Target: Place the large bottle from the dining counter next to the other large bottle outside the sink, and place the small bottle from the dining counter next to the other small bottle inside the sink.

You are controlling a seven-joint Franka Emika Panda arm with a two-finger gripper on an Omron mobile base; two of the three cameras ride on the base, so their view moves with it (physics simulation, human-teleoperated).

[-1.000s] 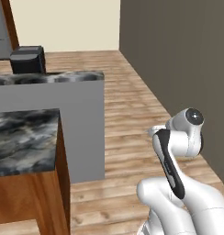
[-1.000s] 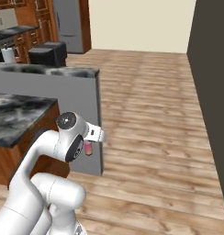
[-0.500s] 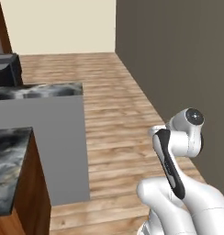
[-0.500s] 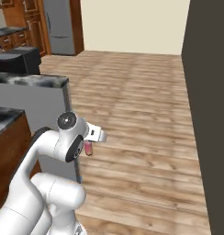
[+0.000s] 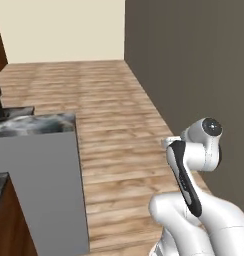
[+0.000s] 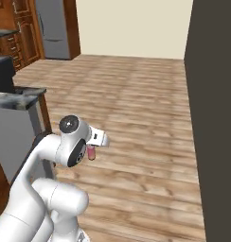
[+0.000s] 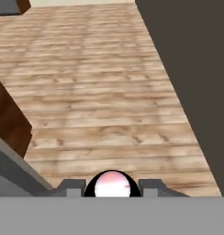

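The small bottle, pink, hangs just under the arm's white wrist above the wood floor. In the hand view its whitish-pink round body sits between the two dark fingers, and my gripper is shut on it. A strip of the dining counter's reddish-brown wood base stands at the lower left edge. Both large brown bottles and the sink are out of view.
A grey-sided counter with a marbled top stands to the left, a black appliance on it. A dark wall runs along the right. A steel fridge stands far back. Open wood floor lies ahead.
The base has driven forward: the counters have drifted toward the left edge and more floor and wall show. The arm's pose and the held bottle are unchanged.
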